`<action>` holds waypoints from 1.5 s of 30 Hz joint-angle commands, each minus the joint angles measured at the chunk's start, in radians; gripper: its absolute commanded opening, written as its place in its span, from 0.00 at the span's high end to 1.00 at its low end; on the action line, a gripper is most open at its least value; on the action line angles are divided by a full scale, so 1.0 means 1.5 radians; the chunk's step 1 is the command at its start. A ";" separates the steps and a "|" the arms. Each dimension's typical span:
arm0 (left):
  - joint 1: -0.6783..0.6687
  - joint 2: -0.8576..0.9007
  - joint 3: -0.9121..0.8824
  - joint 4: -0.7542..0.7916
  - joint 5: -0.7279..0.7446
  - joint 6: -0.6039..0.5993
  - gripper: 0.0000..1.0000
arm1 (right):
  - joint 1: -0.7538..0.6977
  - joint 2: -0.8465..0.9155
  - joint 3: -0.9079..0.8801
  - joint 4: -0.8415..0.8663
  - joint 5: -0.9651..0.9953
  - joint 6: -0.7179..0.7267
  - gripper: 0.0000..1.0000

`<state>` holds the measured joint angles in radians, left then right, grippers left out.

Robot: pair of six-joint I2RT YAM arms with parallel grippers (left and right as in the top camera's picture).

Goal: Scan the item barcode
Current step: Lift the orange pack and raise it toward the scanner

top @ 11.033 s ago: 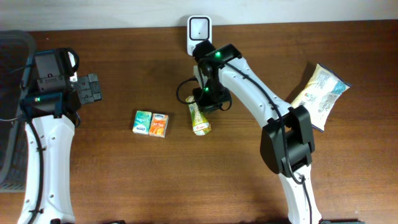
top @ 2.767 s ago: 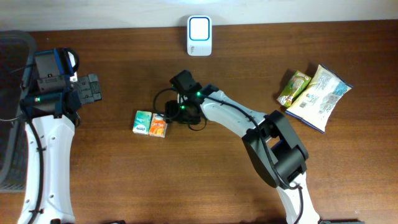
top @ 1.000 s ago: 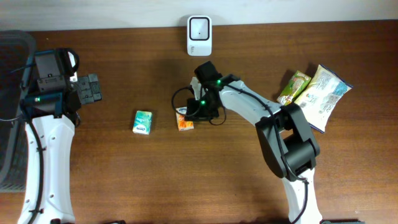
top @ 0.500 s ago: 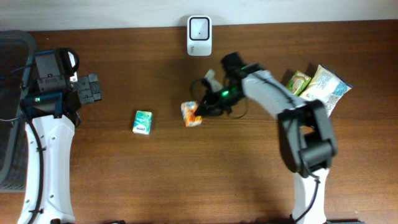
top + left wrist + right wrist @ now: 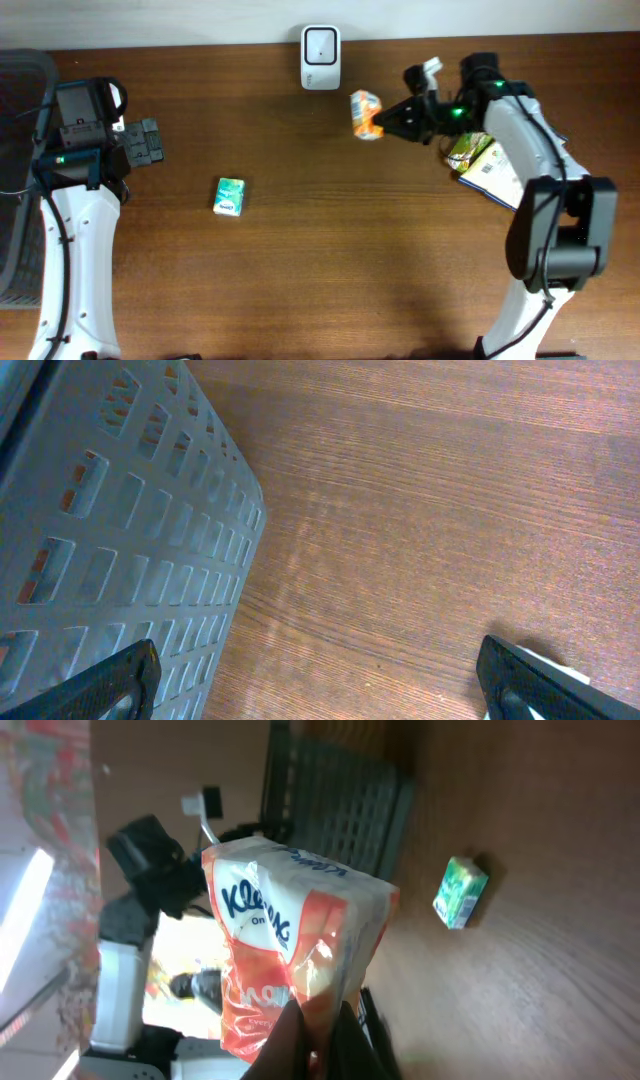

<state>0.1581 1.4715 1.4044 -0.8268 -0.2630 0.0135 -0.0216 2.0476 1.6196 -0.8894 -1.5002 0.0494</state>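
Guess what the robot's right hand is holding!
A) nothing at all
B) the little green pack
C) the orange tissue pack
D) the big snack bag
C: the right gripper is pinched shut on the orange tissue pack, holding it near the white scanner, while the green pack lies alone on the table.

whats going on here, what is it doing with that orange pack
The right claw is shut on an orange Kleenex pack, held up near the white scanner. The left claw is open and idle beside the grey basket. A green pack lies on the table.
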 commanded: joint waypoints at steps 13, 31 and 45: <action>0.001 -0.012 0.004 0.001 -0.004 -0.007 0.01 | -0.041 -0.152 0.014 0.000 0.136 0.010 0.96; 0.001 -0.012 0.004 0.000 -0.004 -0.007 0.01 | 0.269 -0.043 0.305 0.115 1.181 -0.101 0.96; 0.001 -0.012 0.004 -0.002 -0.004 -0.007 0.01 | 0.318 0.231 0.305 0.497 1.369 -0.575 0.96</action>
<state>0.1581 1.4715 1.4044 -0.8272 -0.2630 0.0135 0.4591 2.3745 2.0762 -0.1841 0.5049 -0.7013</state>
